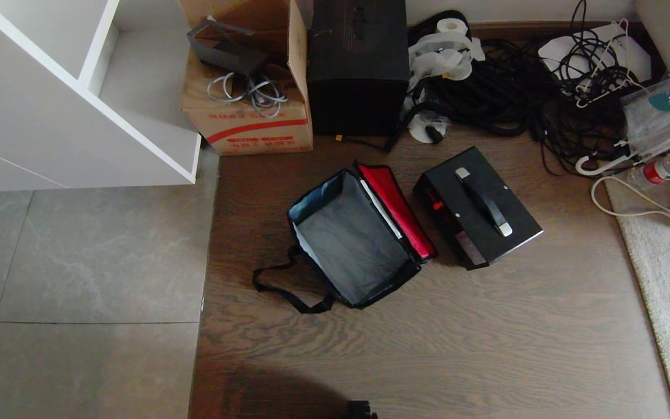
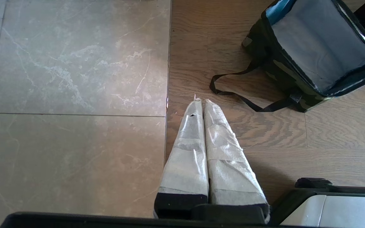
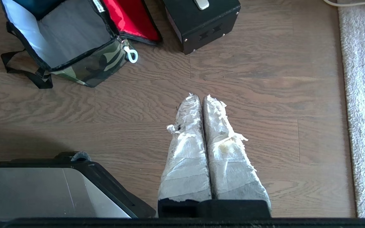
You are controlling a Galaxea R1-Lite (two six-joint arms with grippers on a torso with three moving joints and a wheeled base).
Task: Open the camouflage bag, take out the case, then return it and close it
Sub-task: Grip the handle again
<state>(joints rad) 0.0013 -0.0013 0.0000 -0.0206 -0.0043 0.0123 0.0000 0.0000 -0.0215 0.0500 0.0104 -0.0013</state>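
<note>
Camouflage bag [image 1: 353,238]: lid open, empty, on wood floor near the tile seam. Case [image 1: 477,205]: just beside the bag's red lid, handle up. Left gripper [image 2: 200,102], right gripper [image 3: 198,96]: jaws closed, empty, parked. Advice: grasp the handle centrally, lower the case level into the bag.

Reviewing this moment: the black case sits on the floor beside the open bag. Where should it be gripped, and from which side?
Probably by the top handle of the case, coming from above: it lies handle-up on the wooden floor, and the black strap with silver ends runs along the lid, unobstructed.
</note>
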